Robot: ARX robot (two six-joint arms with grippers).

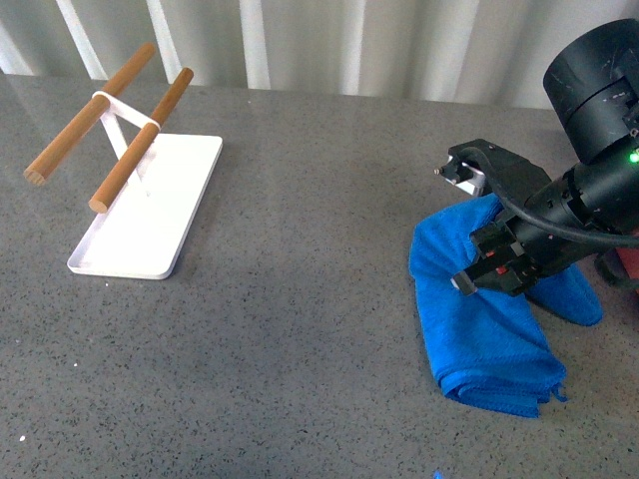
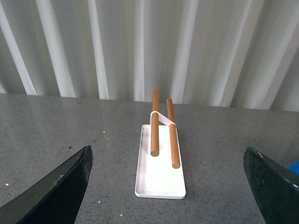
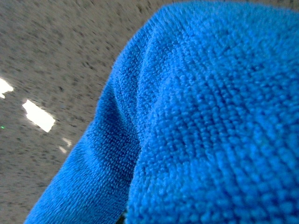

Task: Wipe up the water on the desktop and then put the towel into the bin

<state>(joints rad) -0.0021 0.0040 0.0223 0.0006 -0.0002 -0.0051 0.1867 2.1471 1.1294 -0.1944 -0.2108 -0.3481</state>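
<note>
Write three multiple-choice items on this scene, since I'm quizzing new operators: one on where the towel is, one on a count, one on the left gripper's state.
1. Where is the blue towel in the front view?
A. Right of the white tray, apart from it
B. On the tray
C. Draped over the bars

2. How many wooden bars does the tray carry?
A. One
B. Two
C. Four

3. How is the left gripper?
A. Open, empty
B. Shut on the towel
C. Shut on a bar

Key: 1 A, bare desktop lies between them; 2 B, two bars show in both views; 3 A, its fingers stand wide apart, gripping nothing.
</note>
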